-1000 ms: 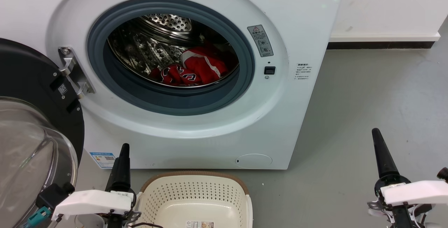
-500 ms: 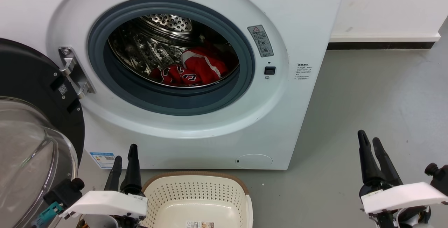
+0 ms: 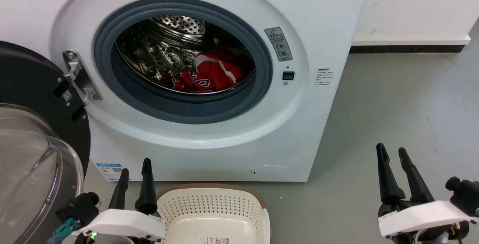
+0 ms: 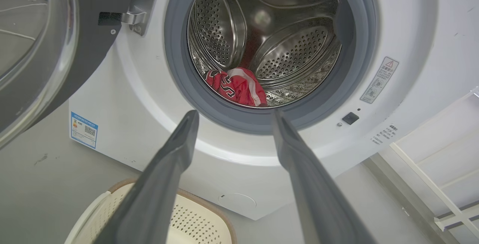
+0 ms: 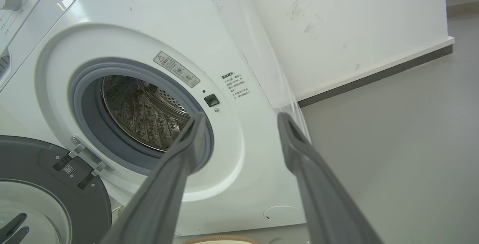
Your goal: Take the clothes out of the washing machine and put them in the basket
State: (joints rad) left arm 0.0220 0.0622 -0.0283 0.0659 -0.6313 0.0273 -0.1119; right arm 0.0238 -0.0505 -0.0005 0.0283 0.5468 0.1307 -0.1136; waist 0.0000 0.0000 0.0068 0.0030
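The white washing machine (image 3: 329, 19) stands with its door swung open to the left. Red clothes (image 3: 209, 73) lie bunched at the bottom of the steel drum, and the left wrist view shows the clothes (image 4: 239, 87) too. A cream basket (image 3: 209, 214) with a brown rim sits on the floor just in front of the machine, with nothing in the part I see. My left gripper (image 3: 135, 165) is open, low beside the basket's left edge. My right gripper (image 3: 391, 150) is open over the floor at the lower right, well clear of the machine.
The black-framed glass door (image 3: 33, 139) hangs open at the far left, close to my left arm. Grey floor (image 3: 393, 98) spreads to the right of the machine. A white wall with a dark skirting (image 3: 408, 47) runs behind.
Both grippers have stayed open. The left gripper has shifted a little to the right, toward the basket, and the right gripper a little to the left.
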